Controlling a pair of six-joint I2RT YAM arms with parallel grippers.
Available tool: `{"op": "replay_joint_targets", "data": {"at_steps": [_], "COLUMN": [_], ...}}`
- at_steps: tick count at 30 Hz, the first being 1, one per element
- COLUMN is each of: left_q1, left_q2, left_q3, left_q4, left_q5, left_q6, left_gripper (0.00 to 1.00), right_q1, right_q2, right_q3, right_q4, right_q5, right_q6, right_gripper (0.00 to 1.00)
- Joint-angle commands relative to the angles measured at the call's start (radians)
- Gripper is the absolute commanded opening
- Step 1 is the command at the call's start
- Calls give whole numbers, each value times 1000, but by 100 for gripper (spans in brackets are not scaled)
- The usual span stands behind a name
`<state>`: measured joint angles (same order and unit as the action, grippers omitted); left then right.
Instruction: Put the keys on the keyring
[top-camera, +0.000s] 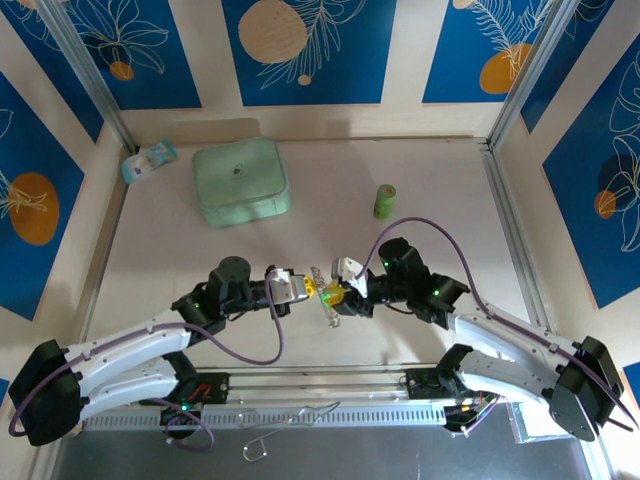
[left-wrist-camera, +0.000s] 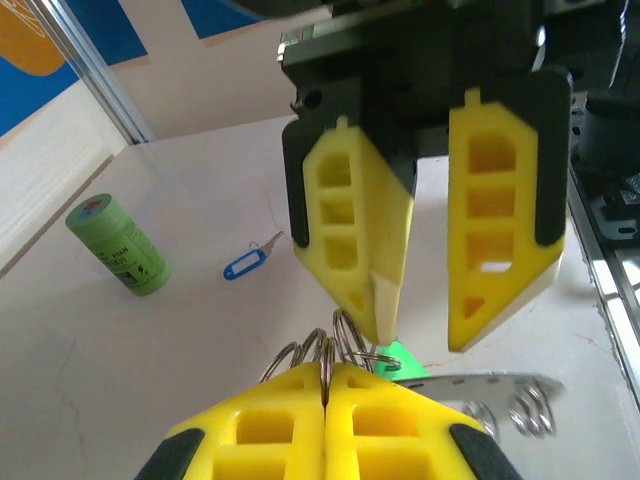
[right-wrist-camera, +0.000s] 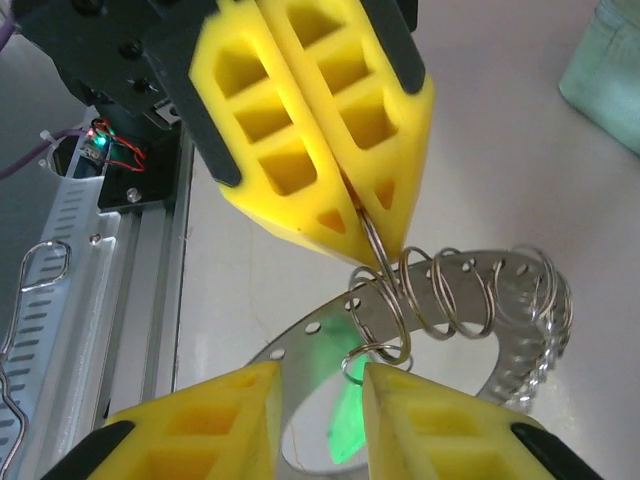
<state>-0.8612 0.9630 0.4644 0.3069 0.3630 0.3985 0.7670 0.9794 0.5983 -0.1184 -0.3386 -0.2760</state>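
The keyring (right-wrist-camera: 500, 300), a silvery perforated band carrying wire loops, hangs well above the table between both grippers. My left gripper (left-wrist-camera: 327, 368) is shut on one of its wire loops (left-wrist-camera: 345, 340). My right gripper (right-wrist-camera: 318, 372) faces it, open, with its fingertips on either side of a small split ring (right-wrist-camera: 375, 352) that hangs from a loop. The green key (right-wrist-camera: 345, 425) lies just below that ring, and its head (left-wrist-camera: 402, 358) peeks out beside the loops. The blue key (left-wrist-camera: 243, 266) lies alone on the table farther off. From above, the left gripper (top-camera: 303, 288) and right gripper (top-camera: 338, 296) meet at the keyring (top-camera: 326, 308).
A mint-green square case (top-camera: 240, 180) sits at the back left, with a small packet (top-camera: 148, 160) beside it. An upright green cylinder (top-camera: 384, 201) stands at the back right. A metal rail (top-camera: 300, 385) runs along the near edge.
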Motion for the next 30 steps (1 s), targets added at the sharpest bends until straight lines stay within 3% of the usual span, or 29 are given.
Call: {"op": "replay_joint_targets", "data": {"at_steps": [1, 9, 16, 22, 30], "left_q1": [5, 6, 7, 7, 7], "left_q2": [-7, -1, 1, 14, 24], "left_q3": [-9, -19, -23, -18, -11], "left_q4": [90, 113, 124, 132, 137], "left_q5": [27, 24, 22, -3, -42], "left_q6": [-7, -35, -48, -62, -82], "left_gripper": [0, 0, 0, 0, 0], "right_q1": [14, 42, 43, 52, 85], "right_q2": [17, 31, -6, -26, -59], "right_q3": [5, -5, -15, -14, -14], "right_q4": [38, 71, 54, 58, 3], "right_q5": [19, 43, 151, 4, -58], "right_q6": [17, 5, -17, -28, -64], "right_gripper": [31, 35, 39, 41, 37]}}
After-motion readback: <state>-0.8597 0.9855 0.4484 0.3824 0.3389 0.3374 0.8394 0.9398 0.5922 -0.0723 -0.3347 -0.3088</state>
